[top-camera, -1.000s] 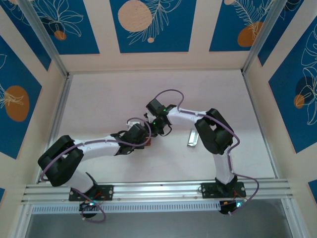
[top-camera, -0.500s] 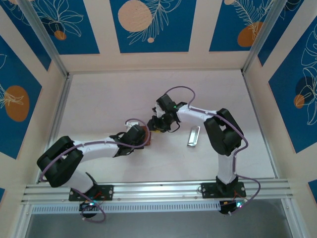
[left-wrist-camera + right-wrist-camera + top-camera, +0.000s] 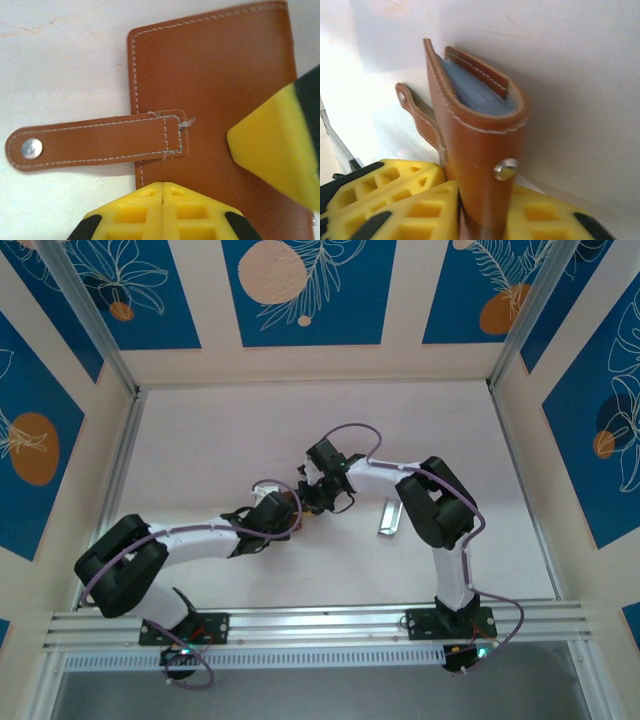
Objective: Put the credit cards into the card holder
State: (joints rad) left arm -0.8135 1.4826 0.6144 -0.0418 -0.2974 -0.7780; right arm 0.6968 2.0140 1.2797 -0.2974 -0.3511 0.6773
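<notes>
The right claw (image 3: 481,215) closes on the spine of the brown card holder (image 3: 480,135), which stands half open (greyish lining inside). The left claw (image 3: 162,192), fingers pressed together, sits over the holder beside its snap strap (image 3: 95,140). A silvery credit card (image 3: 389,517) lies apart on the worktop (image 3: 220,450).

The card holder (image 3: 215,75) is brown with white stitches and blue-grey inside. The left pincer (image 3: 162,191) is yellow and black.
</notes>
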